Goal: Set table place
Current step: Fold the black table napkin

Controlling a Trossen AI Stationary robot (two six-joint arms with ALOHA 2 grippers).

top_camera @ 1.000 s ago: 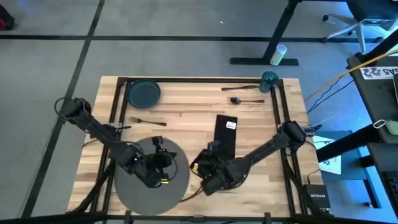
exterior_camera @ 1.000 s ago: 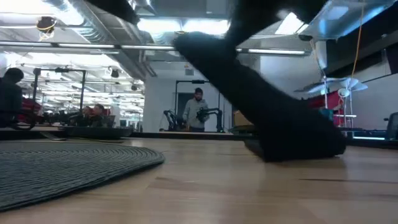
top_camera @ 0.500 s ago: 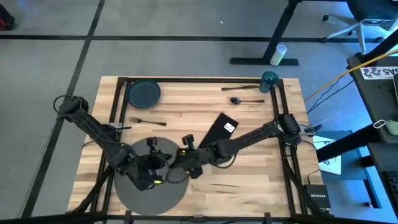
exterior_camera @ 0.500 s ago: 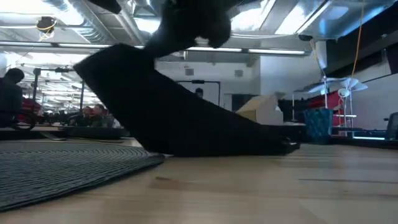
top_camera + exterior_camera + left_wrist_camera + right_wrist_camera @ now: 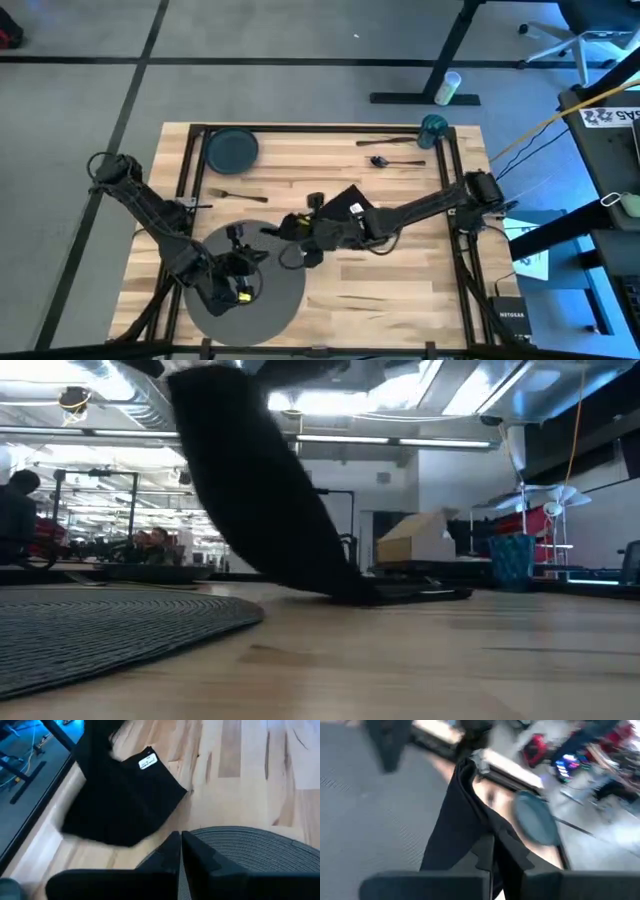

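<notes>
1. The right gripper [image 5: 292, 229] has its fingers [image 5: 487, 855] pinched on one end of the black napkin [image 5: 345, 212], holding that end up off the worktop [image 5: 400, 280] while the far end, with its white label, trails on the wood.
2. The left gripper [image 5: 238, 262] hovers over the placemat [image 5: 270, 305]; its fingers [image 5: 172, 855] are pressed together with nothing between them.
3. The placemat lies flat near the front edge of the worktop, left of centre, and the lifted napkin end is just beside its upper right rim.
4. Farther back sit the plate [image 5: 232, 150] in the left rear corner, a fork [image 5: 237, 195], 2 more utensils [image 5: 397, 160] and a teal cup [image 5: 433, 128] at the right rear.
5. Step in hand, as I judge it: carrying the napkin to the place setting.
6. Next move calls for laying it flat beside the placemat, then releasing without bunching the cloth.
</notes>
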